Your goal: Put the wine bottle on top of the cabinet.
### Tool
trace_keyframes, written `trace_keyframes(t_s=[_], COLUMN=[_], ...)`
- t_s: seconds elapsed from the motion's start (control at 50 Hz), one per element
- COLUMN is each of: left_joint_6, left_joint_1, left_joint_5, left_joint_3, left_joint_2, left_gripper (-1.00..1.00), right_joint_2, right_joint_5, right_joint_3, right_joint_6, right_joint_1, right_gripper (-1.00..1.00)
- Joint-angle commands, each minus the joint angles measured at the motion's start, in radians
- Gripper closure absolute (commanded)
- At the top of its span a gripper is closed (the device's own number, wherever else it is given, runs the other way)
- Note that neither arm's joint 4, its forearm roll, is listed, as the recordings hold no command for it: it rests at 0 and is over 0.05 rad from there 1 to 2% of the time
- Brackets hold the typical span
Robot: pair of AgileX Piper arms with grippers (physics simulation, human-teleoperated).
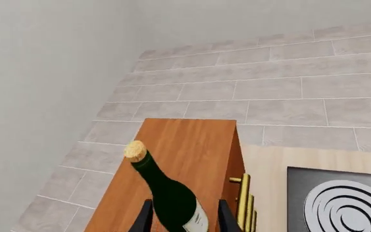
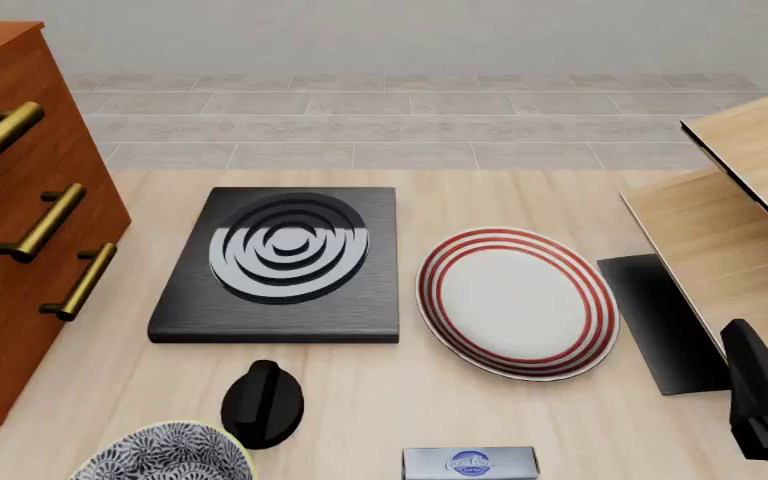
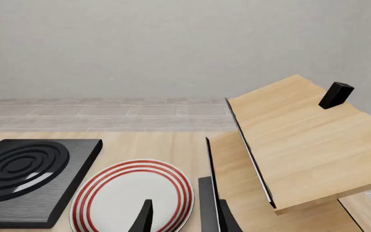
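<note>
Bottle [image 1: 172, 198] up over the cabinet [image 1: 192, 159] top, tilted, cork leaning toward the floor-side edge. Left gripper [image 1: 182, 217] jaws clamped round its body at the label. Let go at this angle: likely topple, roll off the narrow top. Needs righting, lowering first. Dark green glass, tan cork, white label, slick and top-heavy. Right gripper [image 3: 179, 217] jaws parted, holding nothing, above the counter [image 2: 398, 390].

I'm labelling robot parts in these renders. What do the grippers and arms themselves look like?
Little of them shows. The left gripper has two slim, matte black fingers. The right gripper has the same dark tapered fingers, and the front view shows a black angular body at its edge. No cables or markings are visible.
</note>
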Motion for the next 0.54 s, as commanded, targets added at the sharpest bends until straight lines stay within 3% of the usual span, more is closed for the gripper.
trace_keyframes(t_s=[0.02, 0.14, 0.38, 0.54], left_joint_6=[0.035, 0.014, 0.011, 0.014], left_joint_1=[0.031, 0.018, -0.030, -0.081], left_joint_5=[0.046, 0.065, 0.184, 0.204], left_joint_3=[-0.049, -0.070, -0.236, -0.193], left_joint_2=[-0.030, -0.065, -0.084, -0.177], left_gripper=[-1.00, -1.00, -1.00, -1.00], right_joint_2=[0.000, 0.000, 0.000, 0.000], right_joint_5=[0.000, 0.000, 0.000, 0.000], right_joint_3=[0.000, 0.000, 0.000, 0.000], right_joint_6=[0.000, 0.000, 0.000, 0.000], right_joint_1=[0.000, 0.000, 0.000, 0.000], right_gripper=[-1.00, -1.00, -1.00, -1.00])
